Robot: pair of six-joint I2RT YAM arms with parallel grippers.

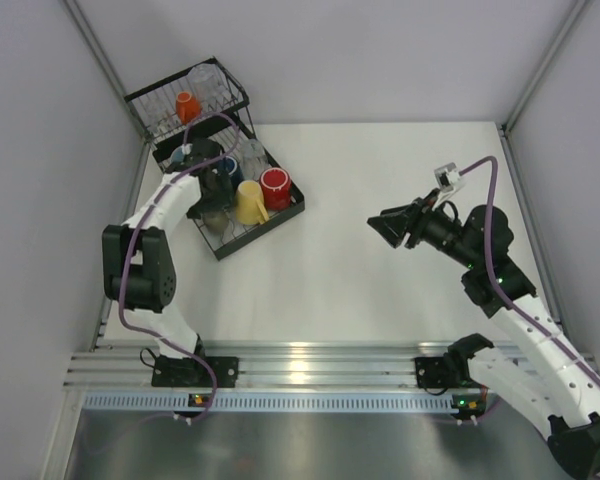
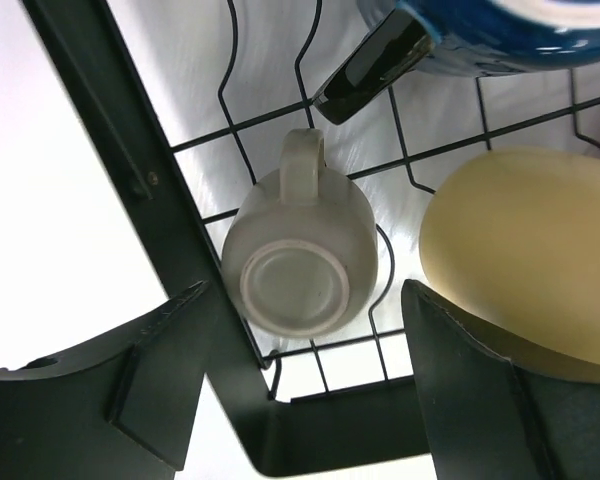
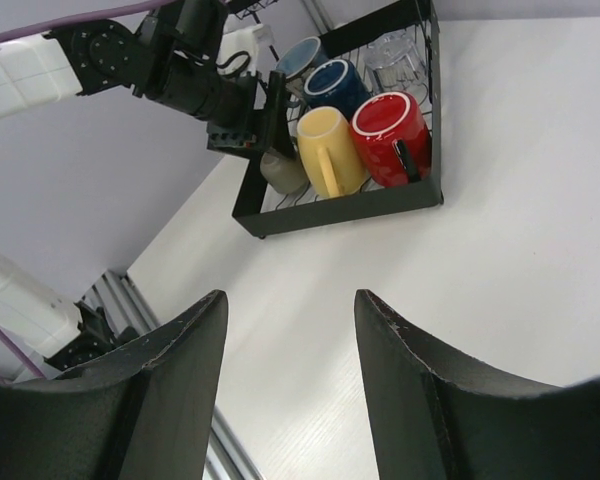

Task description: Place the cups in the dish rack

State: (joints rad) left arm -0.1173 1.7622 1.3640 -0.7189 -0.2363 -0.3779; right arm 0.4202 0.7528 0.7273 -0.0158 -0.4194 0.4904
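The black wire dish rack (image 1: pixel 270 225) stands at the far left. Its low tray holds a yellow mug (image 1: pixel 250 203), a red mug (image 1: pixel 276 187) and a blue mug (image 1: pixel 234 168). Its taller basket (image 1: pixel 140 100) holds an orange-red cup (image 1: pixel 187 106) and a clear tumbler (image 1: pixel 206 80). My left gripper (image 2: pixel 308 290) hangs open over the tray's near left corner. An olive-grey mug (image 2: pixel 300 250) sits there upside down on the wires, untouched by either finger. My right gripper (image 3: pixel 290 297) is open and empty above the table at the right, facing the rack (image 3: pixel 350 208).
Grey walls close in on the left, back and right, and the rack sits close to the left wall. The yellow mug (image 2: pixel 530 250) lies right beside my left gripper's right finger. An aluminium rail (image 1: pixel 310 355) with both arm bases runs along the near edge.
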